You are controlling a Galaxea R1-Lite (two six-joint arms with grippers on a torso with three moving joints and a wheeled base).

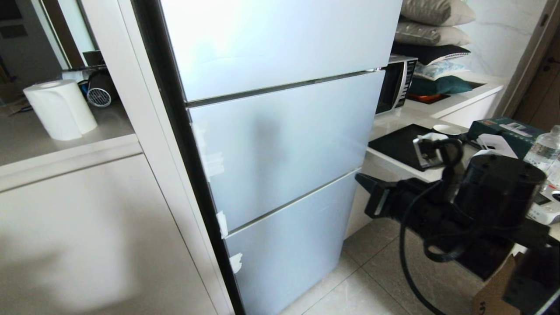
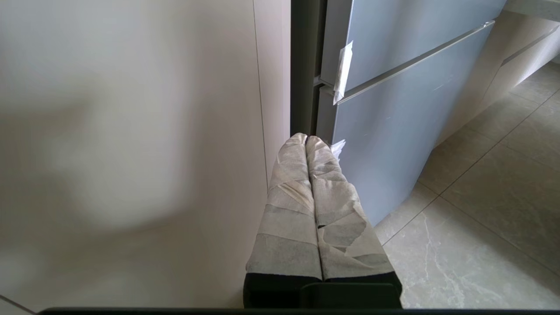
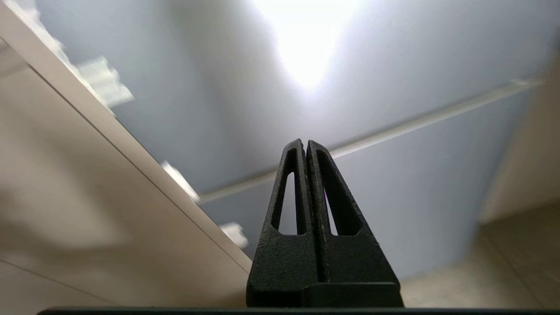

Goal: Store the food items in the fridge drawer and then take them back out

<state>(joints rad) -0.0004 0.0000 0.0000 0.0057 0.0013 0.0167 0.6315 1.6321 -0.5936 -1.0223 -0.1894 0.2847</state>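
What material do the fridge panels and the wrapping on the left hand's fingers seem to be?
The fridge panels look like glossy pale-blue glass or coated metal; they mirror light and shadows. The left hand has fingers wrapped in whitish, matte, creased strips, probably paper or cloth tape.

Your left gripper (image 2: 306,139) hangs with its tape-wrapped fingers (image 2: 288,210) pressed together, empty, just in front of the fridge (image 2: 393,144). The fridge's pale-blue panels are closed. A tape strip (image 2: 342,70) bridges the panel seam. Left of the fridge stands a cabinet (image 2: 131,131); right, floor tiles (image 2: 490,210).
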